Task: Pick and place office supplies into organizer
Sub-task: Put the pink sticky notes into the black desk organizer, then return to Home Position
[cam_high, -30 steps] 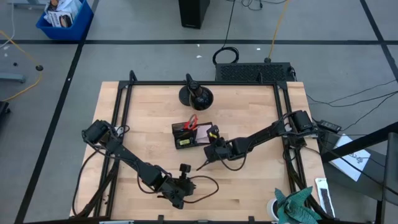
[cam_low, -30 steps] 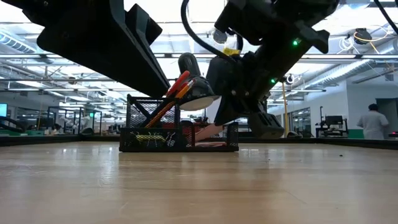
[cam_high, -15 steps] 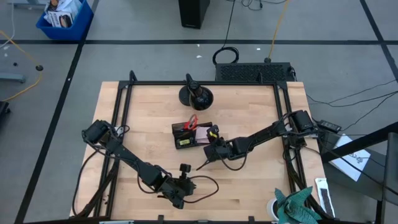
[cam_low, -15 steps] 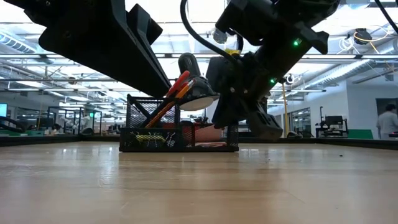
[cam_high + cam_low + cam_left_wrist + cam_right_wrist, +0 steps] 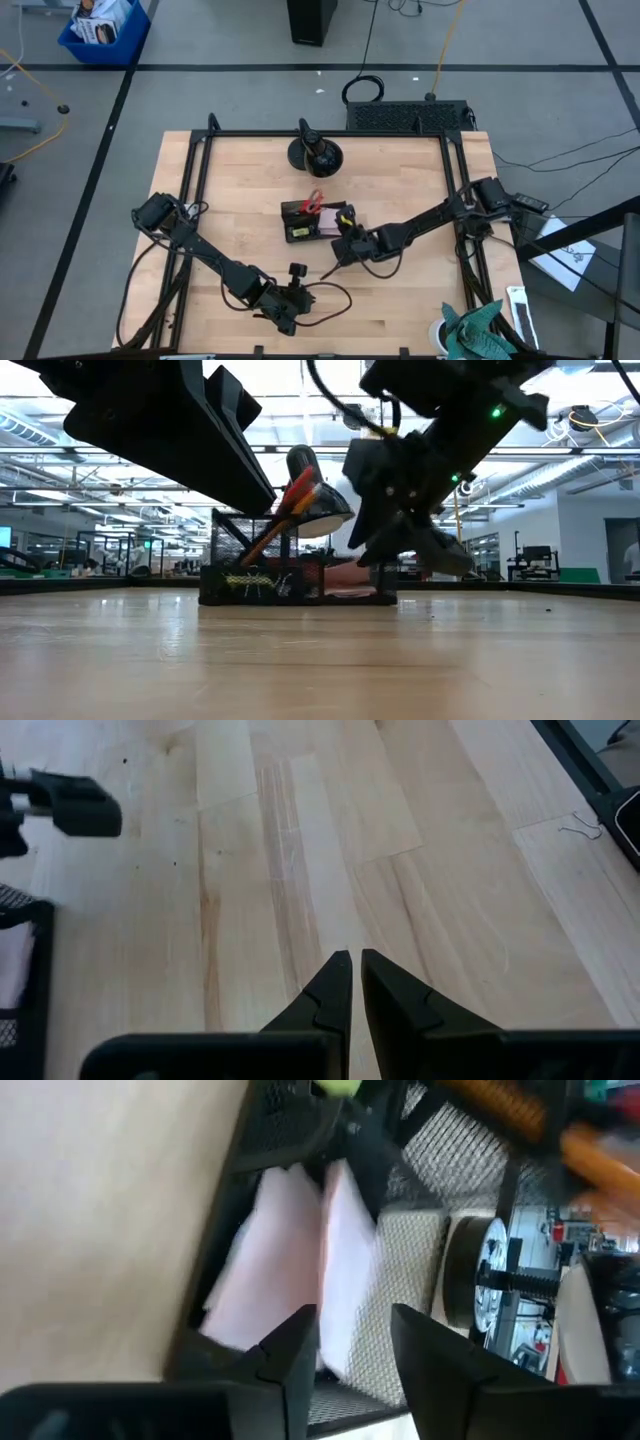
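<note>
The organizer (image 5: 316, 221), a small black mesh tray, stands mid-table. Red-handled scissors (image 5: 311, 198) and orange pencils (image 5: 262, 538) lean up out of its far compartments. A pink sticky-note pad (image 5: 268, 1270) lies in the compartment at the organizer's right end. My right gripper (image 5: 346, 238) (image 5: 355, 1335) is open just above that end, its fingers on either side of the pad's edge. My left gripper (image 5: 296, 275) (image 5: 351, 960) waits near the table's front edge, shut on nothing, above bare wood. My right gripper comes slanting down from the table's right side over the organizer's right end. Its open fingers (image 5: 300, 1342) overlap the pink pad's edge (image 5: 332, 1348) in the wrist view. I cannot tell whether they touch the pad or the mesh wall.
A round black stand base (image 5: 315, 152) sits behind the organizer near the far edge. A blue bin (image 5: 103, 30) stands on the floor beyond the table's far left corner. Bare wood (image 5: 400, 180) lies to the right and in front of the organizer.
My right gripper has opened and drawn back a little toward the table's right and near edges. The organizer has slid a short way to the right with it, staying upright.
</note>
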You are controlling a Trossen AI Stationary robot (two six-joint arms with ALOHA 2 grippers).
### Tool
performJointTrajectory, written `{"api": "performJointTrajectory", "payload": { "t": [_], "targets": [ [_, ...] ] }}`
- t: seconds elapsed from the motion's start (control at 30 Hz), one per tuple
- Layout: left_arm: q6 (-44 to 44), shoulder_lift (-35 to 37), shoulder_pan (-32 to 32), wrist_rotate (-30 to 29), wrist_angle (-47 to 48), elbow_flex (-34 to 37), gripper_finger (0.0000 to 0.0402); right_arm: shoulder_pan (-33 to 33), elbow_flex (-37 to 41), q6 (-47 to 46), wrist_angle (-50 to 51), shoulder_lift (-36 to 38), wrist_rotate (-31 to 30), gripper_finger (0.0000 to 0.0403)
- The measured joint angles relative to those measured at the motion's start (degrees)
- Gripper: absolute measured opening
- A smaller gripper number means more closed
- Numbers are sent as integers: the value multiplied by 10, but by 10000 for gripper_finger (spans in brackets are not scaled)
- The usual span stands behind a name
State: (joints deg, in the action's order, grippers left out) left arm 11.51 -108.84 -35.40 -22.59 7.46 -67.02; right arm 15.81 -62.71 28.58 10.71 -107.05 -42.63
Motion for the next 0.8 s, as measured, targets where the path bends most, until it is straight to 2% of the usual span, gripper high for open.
{"api": "performJointTrajectory", "payload": {
  "t": [0.23,0.8],
  "targets": [
    [3,0,0,0,0,0,35,9,0,-20,-2,35,-6,143],
    [5,0,1,0,-3,0,35,20,0,-70,53,47,-10,142]
  ]
}}
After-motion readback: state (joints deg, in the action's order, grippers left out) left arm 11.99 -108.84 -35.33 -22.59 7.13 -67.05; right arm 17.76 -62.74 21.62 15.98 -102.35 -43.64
